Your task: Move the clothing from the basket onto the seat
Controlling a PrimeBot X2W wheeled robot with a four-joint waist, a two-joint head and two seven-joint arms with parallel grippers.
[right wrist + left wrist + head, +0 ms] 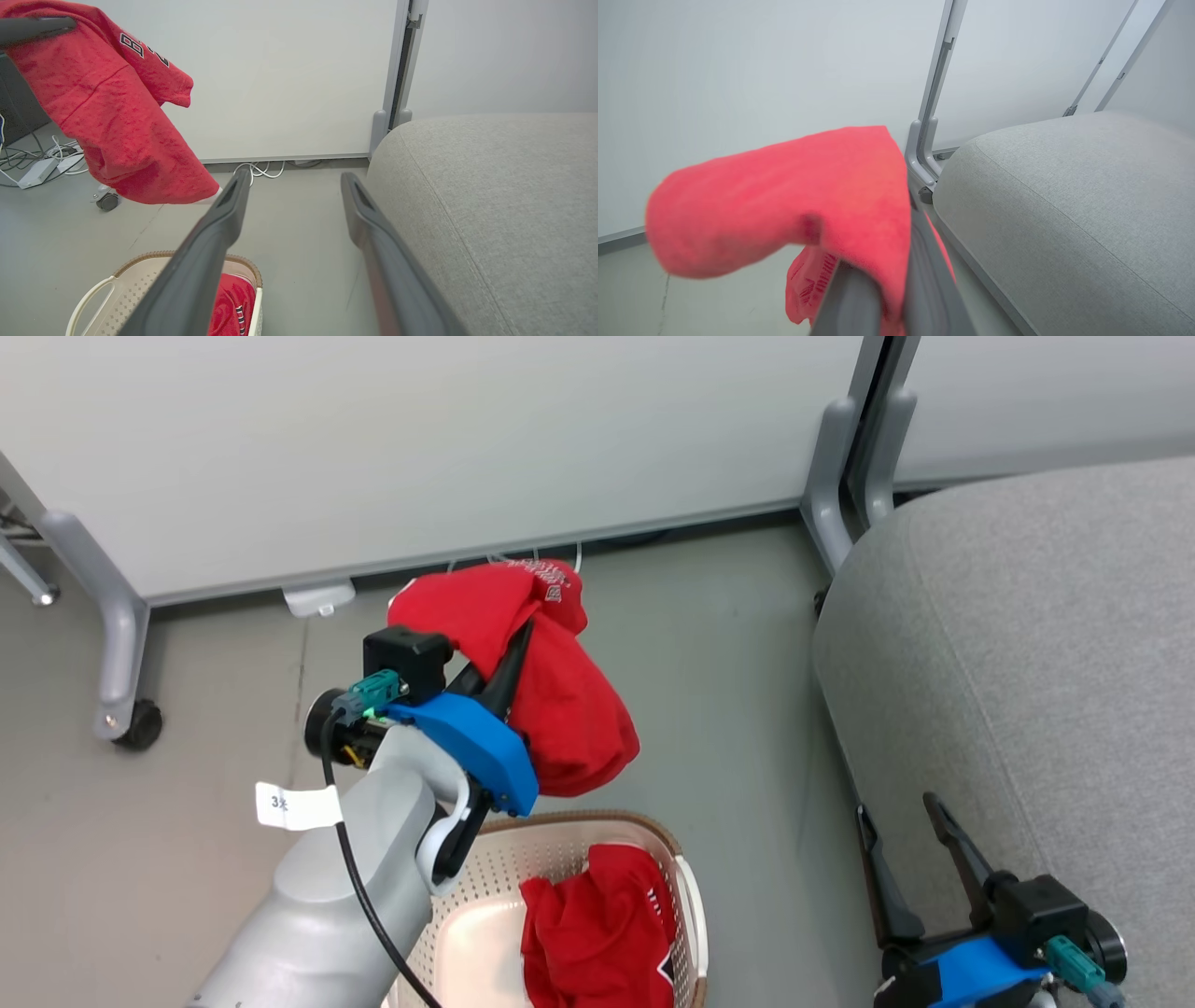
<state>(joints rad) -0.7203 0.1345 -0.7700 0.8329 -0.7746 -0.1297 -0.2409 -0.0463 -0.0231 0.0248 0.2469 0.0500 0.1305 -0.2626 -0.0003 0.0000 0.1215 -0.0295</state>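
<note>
My left gripper (523, 639) is shut on a red garment (551, 700) and holds it in the air above the floor, left of the grey seat (1027, 644). The cloth drapes over both fingers (920, 280) in the left wrist view, where the garment (794, 196) is blurred. In the right wrist view the same garment (107, 107) hangs at the upper left. A second red garment (602, 933) lies in the cream basket (686, 887) below. My right gripper (901, 812) stands open beside the seat's front edge, nothing between its fingers (210, 242).
White partition panels on grey castor feet (121, 644) stand behind. A grey post (836, 476) rises beside the seat's far corner. Cables and a power strip (42, 163) lie on the floor near the panel. Bare grey floor (728, 663) runs between basket and seat.
</note>
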